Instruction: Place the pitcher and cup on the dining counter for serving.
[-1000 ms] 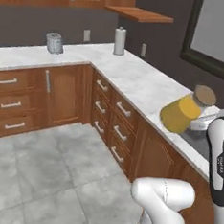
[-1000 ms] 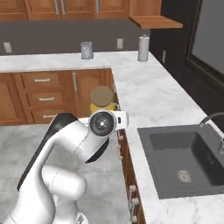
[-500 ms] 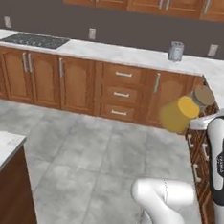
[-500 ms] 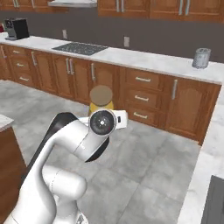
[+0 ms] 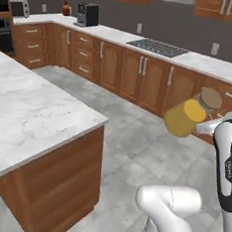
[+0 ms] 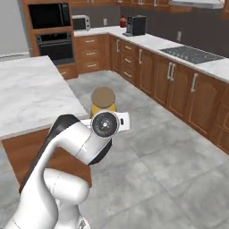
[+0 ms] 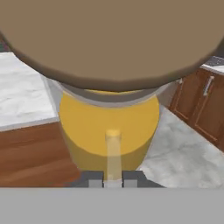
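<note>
Here, clamped narrow on the handle of the yellow, tan-lidded pitcher (image 7: 109,118) in the gripper (image 7: 113,180), tilted beside the marble dining counter (image 5: 34,111).

Claw (image 7: 113,180) clamped, arm raised

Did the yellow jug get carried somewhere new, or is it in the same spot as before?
Yes. The pitcher, shut in the pincer, rode along with the robot: earlier it hung by the sink worktop, now beside the dining counter.

Pitcher (image 6: 103,100) aloft behind the arm's wrist — dining counter (image 6: 31,96) just left.
</note>
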Available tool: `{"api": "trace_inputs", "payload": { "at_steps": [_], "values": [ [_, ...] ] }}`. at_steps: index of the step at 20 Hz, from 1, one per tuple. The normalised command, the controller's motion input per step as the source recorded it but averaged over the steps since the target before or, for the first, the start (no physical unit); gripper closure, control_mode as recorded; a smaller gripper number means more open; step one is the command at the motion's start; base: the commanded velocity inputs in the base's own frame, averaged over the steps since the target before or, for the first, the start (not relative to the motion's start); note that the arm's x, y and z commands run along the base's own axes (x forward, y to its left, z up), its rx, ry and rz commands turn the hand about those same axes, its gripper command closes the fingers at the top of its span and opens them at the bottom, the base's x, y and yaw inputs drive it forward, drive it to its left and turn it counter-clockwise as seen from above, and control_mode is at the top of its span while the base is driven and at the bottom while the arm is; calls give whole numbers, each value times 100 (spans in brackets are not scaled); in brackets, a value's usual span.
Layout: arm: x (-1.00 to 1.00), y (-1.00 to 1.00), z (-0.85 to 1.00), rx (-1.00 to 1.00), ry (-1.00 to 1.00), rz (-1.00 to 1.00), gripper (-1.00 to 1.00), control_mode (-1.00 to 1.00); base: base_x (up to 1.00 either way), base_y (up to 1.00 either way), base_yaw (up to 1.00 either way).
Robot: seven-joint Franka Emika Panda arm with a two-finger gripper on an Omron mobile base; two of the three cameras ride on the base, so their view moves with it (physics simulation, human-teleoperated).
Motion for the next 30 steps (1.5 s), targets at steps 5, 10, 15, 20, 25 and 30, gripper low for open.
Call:
{"api": "trace_inputs", "payload": {
  "at_steps": [5, 10, 15, 20, 25, 30],
  "values": [
    [0, 0, 0, 0, 0, 0, 100, 100, 54, 0, 85],
    [0, 0, 0, 0, 0, 0, 100, 100, 67, -3, 82],
    [0, 0, 0, 0, 0, 0, 100, 100, 93, 1, 61],
    [0, 0, 0, 0, 0, 0, 100, 100, 100, 26, 12],
    [100, 17, 0, 0, 29, -8, 100, -100, 0, 0, 0],
    [100, 14, -9, 0, 31, -7, 100, -100, 0, 0, 0]
  ]
}}
